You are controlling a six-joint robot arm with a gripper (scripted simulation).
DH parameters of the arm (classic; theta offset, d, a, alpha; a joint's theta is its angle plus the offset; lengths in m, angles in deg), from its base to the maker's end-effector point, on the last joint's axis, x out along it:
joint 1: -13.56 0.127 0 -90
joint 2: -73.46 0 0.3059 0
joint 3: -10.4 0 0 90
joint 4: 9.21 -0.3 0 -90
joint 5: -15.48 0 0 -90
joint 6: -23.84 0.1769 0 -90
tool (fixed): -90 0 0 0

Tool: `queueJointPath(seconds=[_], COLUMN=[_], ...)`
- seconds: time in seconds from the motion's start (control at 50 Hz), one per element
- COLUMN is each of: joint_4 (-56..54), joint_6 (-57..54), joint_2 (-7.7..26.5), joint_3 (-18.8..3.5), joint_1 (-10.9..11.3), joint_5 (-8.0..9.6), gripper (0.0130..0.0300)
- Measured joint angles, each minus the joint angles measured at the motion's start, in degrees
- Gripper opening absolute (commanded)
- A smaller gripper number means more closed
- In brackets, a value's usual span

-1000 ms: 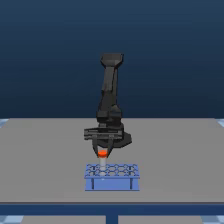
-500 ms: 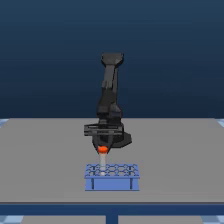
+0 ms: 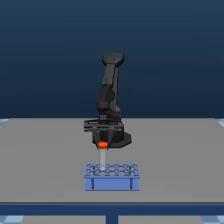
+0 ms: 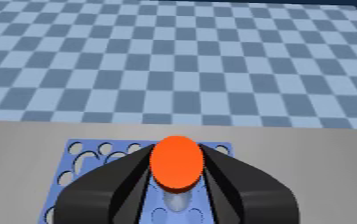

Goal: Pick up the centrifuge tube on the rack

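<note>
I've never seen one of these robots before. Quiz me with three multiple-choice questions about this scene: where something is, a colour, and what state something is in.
1. Where is the tube?
A. Lying flat on the table
B. Upright above the rack, between the claw's fingers
C. Behind the robot's base

2. What colour is the tube's cap?
A. Green
B. Orange-red
C. White

3. What is the claw doing?
A. Hanging open, far from the tube
B. Resting on the table
C. Shut on the tube

Answers:
1 B: the tube stands upright over the blue rack, under the claw.
2 B: the cap shows orange-red in the wrist view.
3 C: the black fingers press against both sides of the cap.
</note>
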Motion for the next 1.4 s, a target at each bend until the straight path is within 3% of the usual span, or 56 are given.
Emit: queueJointPath(seconds=[0.7,1.4], joint_4=[31.73,62.44], joint_6=[32.05,63.24], joint_2=[-2.59,-5.02], joint_3=[-2.35,-5.31], joint_1=[0.00,0.00], joint_5=[1.30,-0.37], gripper=[0.0130,0.0130])
